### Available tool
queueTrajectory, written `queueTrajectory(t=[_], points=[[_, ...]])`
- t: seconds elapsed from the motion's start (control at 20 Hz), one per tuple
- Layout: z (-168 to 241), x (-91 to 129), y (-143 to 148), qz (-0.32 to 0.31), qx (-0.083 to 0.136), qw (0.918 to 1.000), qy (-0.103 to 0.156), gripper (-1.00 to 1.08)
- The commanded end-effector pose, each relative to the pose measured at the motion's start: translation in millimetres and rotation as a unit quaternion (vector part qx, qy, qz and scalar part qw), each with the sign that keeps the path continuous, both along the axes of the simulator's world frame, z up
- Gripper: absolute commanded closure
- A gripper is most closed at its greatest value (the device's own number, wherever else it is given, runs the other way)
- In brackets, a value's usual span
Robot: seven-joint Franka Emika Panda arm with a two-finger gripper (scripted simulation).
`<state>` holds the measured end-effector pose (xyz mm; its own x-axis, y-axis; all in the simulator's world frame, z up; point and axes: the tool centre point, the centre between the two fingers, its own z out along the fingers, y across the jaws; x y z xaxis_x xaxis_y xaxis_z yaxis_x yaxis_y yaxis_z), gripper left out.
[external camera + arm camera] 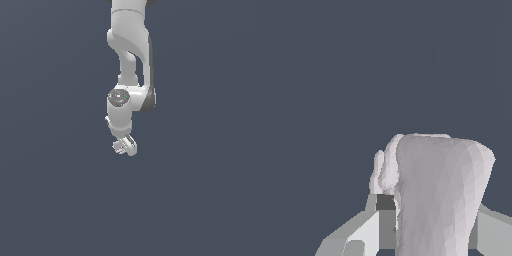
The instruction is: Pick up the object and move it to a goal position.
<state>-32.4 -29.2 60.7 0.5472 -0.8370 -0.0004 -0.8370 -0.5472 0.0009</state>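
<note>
The object (436, 200) is a pale grey-white lumpy piece with a ridged, stepped side. In the wrist view it fills the space between my two grey fingers (368, 227). My gripper (431, 210) is shut on it. In the exterior view the gripper (127, 145) hangs at the end of the white arm near the middle of the picture. The object (119, 146) sticks out of it toward the exterior view's left as a small ridged lump. Part of the object is hidden by the hand.
The white arm links (129, 55) run from the top of the exterior view down to the hand. Everything behind is a plain dark blue-grey field with no visible edge.
</note>
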Motion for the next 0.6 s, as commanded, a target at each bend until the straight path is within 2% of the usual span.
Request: queueTrajectory(t=[0.0, 0.55], points=[[4.9, 1.6, -1.9, 0.0, 0.0, 1.0, 0.0, 1.08], [66.3, 20.3, -26.1, 0.0, 0.0, 1.0, 0.0, 1.08]])
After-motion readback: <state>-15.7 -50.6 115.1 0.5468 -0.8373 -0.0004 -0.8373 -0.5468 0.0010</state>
